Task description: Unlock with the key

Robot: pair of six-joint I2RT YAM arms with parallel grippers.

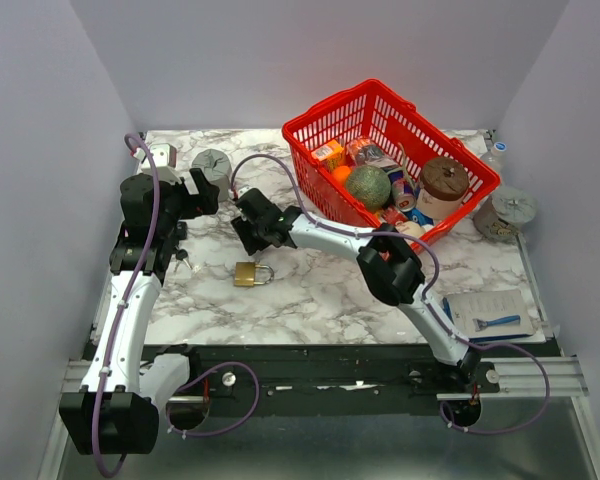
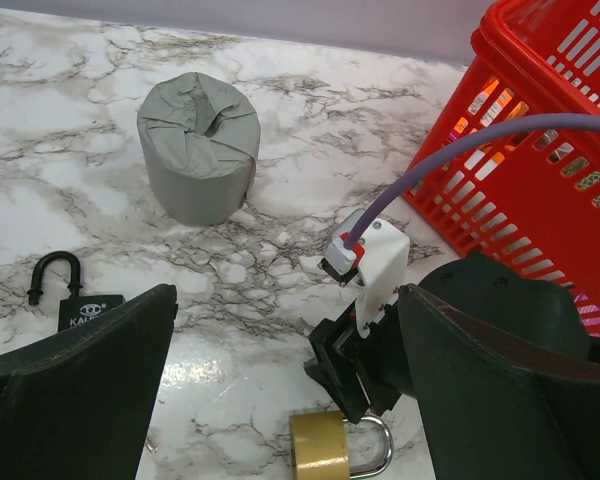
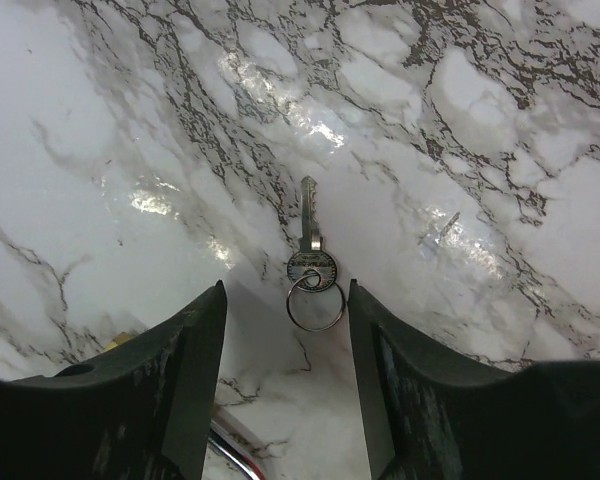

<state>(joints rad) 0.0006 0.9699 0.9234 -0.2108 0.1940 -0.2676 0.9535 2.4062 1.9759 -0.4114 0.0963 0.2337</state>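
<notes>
— Two padlocks, is it? Start from the top view.

— Yes. The brass padlock point(image 1: 248, 273) lies on the marble table point(image 1: 310, 300), its shackle turned toward the right arm's side. The right gripper point(image 1: 246, 235) hangs nose-down just behind it. The left gripper point(image 1: 206, 192) sits farther behind it and off to its left. A grey tape roll point(image 1: 212, 166) stands well behind it, and the red basket point(image 1: 390, 160) is well off to its right rear. I can pick out the key from up there (on the marble to the brass padlock's left).

— And the left wrist view?

— The left gripper's fingers point(image 2: 90, 380) stand wide apart with the brass padlock and the right gripper's tip in view between them. The brass padlock shows at the bottom edge, with the right gripper's black body directly behind it. The black padlock point(image 2: 75, 305) lies to the brass one's left, partly hidden by a finger.

— Right wrist?

— The key point(image 3: 310, 235) lies flat on the marble, blade pointing away from the camera, its ring point(image 3: 315, 302) at the near end. The right jaws are parted, one on either side of the ring, holding nothing. A chrome curve of the brass padlock's shackle peeks in at the bottom edge, so the key lies just beyond that padlock.
</notes>
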